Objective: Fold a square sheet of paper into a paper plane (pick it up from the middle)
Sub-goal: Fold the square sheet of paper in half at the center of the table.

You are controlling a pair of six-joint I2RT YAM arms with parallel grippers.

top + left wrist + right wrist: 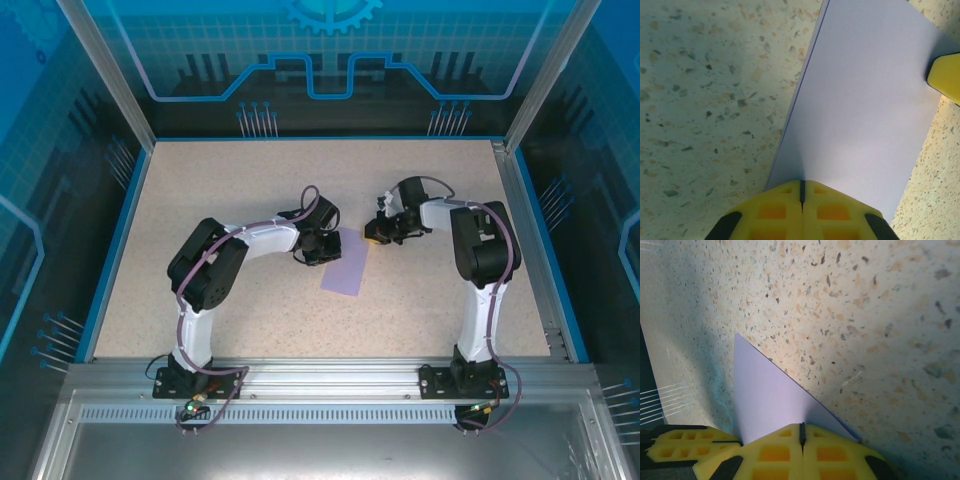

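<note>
The pale lavender sheet of paper (346, 268) shows in the top view as a narrow oblong at the table's middle, between the two arms. My left gripper (318, 246) is shut on its far left edge. In the left wrist view the sheet (865, 100) spreads away from the closed yellow fingertips (801, 192). My right gripper (381, 233) is shut at the far right corner. In the right wrist view a pointed corner of the paper (765, 395) rises from the closed jaws (801, 432). No folded plane shape is visible.
The speckled beige table (240, 180) has a blue rim (110, 260) and aluminium frame posts round it. The right gripper's yellow finger (946, 75) shows at the paper's edge in the left wrist view. Part of the left gripper (675, 445) shows in the right wrist view.
</note>
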